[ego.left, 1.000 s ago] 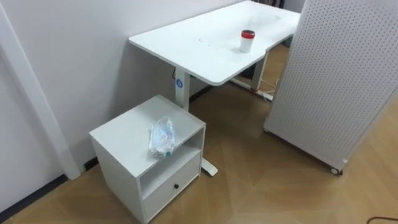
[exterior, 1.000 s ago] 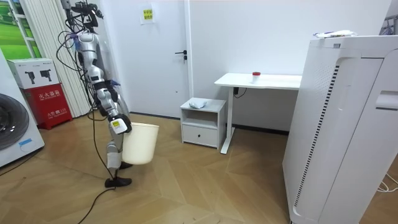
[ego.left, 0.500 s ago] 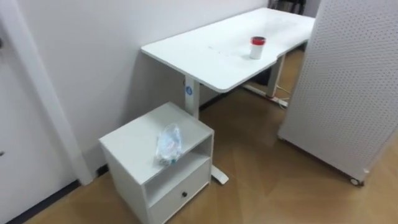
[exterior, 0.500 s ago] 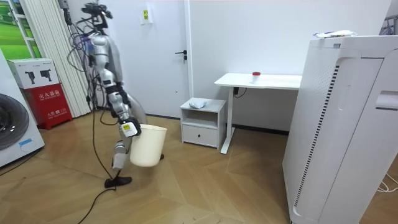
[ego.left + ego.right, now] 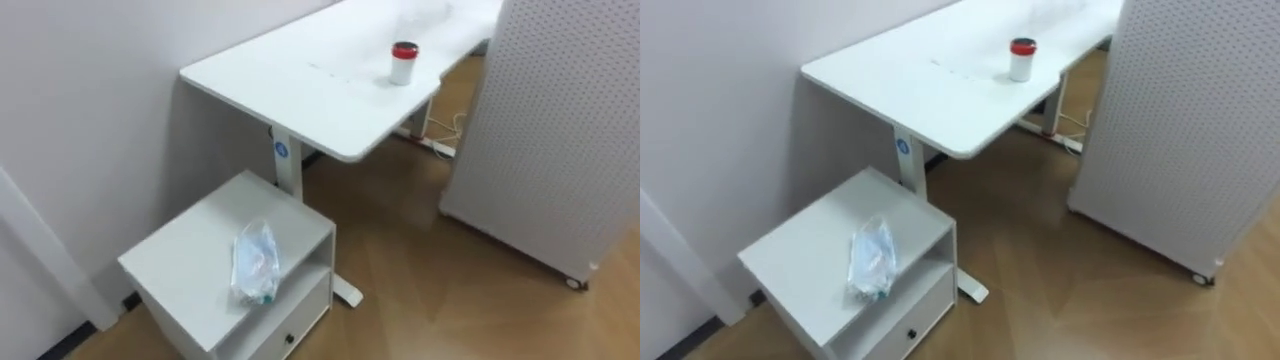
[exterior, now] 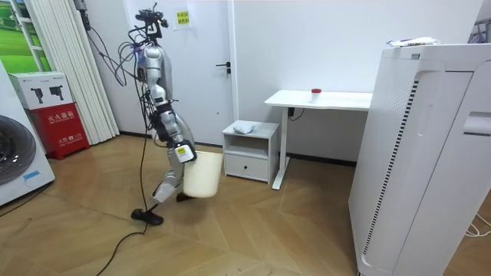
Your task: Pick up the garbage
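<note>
A crumpled clear plastic bag (image 5: 255, 265), the garbage, lies on top of the white bedside cabinet (image 5: 180, 275) near its front edge. The cabinet's drawer is cut off below. Beside it stands the desk (image 5: 300, 75), bearing a red-lidded cup (image 5: 403, 62). In the room view the robot stands short of the cabinet, its right robot hand (image 6: 182, 152) at the rim of a cream waste bin (image 6: 202, 176). It grips the bin.

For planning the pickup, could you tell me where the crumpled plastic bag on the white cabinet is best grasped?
Probably across its narrow middle, coming from above. The plastic bag lies flat and lengthwise on the cabinet top, one end at the front edge, so both long sides look free for a pinch.
</note>
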Controlling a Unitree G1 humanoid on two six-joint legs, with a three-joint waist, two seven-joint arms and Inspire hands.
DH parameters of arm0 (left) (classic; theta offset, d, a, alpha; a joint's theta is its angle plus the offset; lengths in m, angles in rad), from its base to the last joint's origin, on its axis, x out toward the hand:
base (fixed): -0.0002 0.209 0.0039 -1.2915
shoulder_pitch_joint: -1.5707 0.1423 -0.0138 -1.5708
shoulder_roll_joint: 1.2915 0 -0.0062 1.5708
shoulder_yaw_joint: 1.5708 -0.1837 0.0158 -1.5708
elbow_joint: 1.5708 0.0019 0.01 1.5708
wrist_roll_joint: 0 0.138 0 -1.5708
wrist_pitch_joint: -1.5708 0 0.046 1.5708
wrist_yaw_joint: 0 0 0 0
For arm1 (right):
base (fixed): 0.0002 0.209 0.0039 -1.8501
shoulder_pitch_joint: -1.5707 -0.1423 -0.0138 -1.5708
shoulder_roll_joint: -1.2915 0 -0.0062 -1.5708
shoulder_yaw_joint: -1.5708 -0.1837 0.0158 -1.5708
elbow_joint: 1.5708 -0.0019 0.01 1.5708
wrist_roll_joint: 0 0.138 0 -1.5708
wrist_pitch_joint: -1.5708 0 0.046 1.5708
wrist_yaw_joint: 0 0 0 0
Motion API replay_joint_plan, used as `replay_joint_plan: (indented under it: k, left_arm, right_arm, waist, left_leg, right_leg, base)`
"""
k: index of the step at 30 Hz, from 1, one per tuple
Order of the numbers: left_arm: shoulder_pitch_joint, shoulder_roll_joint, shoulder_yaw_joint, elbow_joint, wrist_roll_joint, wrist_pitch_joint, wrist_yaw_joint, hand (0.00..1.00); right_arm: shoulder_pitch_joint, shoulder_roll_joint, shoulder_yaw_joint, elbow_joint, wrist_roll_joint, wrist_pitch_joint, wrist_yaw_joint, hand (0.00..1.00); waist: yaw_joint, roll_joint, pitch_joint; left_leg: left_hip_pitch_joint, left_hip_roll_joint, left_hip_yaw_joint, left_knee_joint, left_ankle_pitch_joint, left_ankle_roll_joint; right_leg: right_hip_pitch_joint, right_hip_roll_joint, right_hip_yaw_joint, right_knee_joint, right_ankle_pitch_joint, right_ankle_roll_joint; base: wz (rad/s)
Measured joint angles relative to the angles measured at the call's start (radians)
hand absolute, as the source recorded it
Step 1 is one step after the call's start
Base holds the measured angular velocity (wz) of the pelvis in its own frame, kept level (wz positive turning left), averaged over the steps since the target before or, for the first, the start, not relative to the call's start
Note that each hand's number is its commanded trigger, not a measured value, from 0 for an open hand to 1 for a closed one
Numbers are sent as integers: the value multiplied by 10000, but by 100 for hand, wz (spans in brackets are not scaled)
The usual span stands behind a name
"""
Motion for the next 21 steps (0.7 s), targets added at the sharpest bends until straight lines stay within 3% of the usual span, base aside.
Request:
replay_joint_plan:
  k: [1, 3, 5, 6, 7, 8, 9, 10, 16, 21]
  left_arm:
    - [-19, 5, -100, -6, -19, -42, 112, 0]
    - [-18, 22, -207, -73, -63, -143, 180, 0]
    - [-88, 118, -648, -79, -306, -362, 302, 0]
    - [-114, 131, -740, -80, -422, -381, 311, 0]
    - [-126, 149, -921, -68, -429, -411, 324, 0]
    - [-160, 134, -1019, -70, -437, -437, 323, 0]
    - [-157, 144, -1036, -75, -436, -485, 325, 0]
    - [-201, 121, -1098, -92, -474, -554, 340, 0]
    - [-202, 114, -1082, -239, -560, -858, 376, 0]
    - [-1081, 110, -875, -466, -22, -983, 814, 0]
  right_arm:
    - [-34, -1, 11, -122, 82, -44, -16, 100]
    - [-41, -5, 12, -334, 218, -83, -42, 100]
    - [-68, -5, 65, -385, 307, -102, -47, 100]
    - [-70, -4, 96, -372, 342, -118, -51, 100]
    - [-88, -4, 109, -306, 383, -200, -52, 100]
    - [-92, 0, 117, -175, 431, -309, -76, 100]
    - [-89, 19, 118, -113, 428, -357, -84, 100]
    - [-110, 22, 128, 82, 421, -434, -102, 100]
    - [-360, -91, 219, 519, 392, -814, -9, 100]
    - [-944, -115, 219, 830, -31, -951, -11, 100]
  waist:
    - [-6, 85, 38]
    - [-28, 187, 37]
    - [-70, 226, 52]
    - [-90, 221, 42]
    - [-153, 205, 44]
    - [-280, 254, 33]
    - [-362, 258, 27]
    - [-383, 320, 19]
    - [-356, 531, 99]
    - [-399, 587, 89]
  left_leg:
    - [219, 111, 5, -208, 2, -6]
    - [487, 302, -3, -516, 6, -47]
    - [897, 481, -94, -982, 51, -150]
    - [986, 487, -140, -1128, 77, -193]
    - [1196, 493, -239, -1333, 103, -241]
    - [1390, 531, -451, -1453, 74, -328]
    - [1477, 543, -530, -1485, 44, -385]
    - [1621, 666, -552, -1574, -13, -501]
    - [1752, 886, -546, -1935, 73, -719]
    - [1185, 903, -539, -1761, 74, -721]
  right_leg:
    - [-565, 7, -164, 238, -299, -53]
    - [-1309, 107, -308, -323, -750, -63]
    - [-1629, 377, -322, -2803, -841, -66]
    - [-1598, 449, -311, -3583, -784, -53]
    - [-1434, 637, -253, -5169, -480, -68]
    - [-1214, 850, -219, -6088, 332, -55]
    - [-1057, 949, -181, -6347, 786, -122]
    - [-852, 1156, -161, -6595, 1048, 5]
    - [-672, 1482, -152, -7098, 1074, -132]
    - [-1170, 1487, -156, -7047, 1075, -149]
  base:
    - [-14]
    - [-10]
    - [-2]
    - [14]
    - [31]
    - [40]
    - [35]
    - [8]
    - [-6]
    - [0]
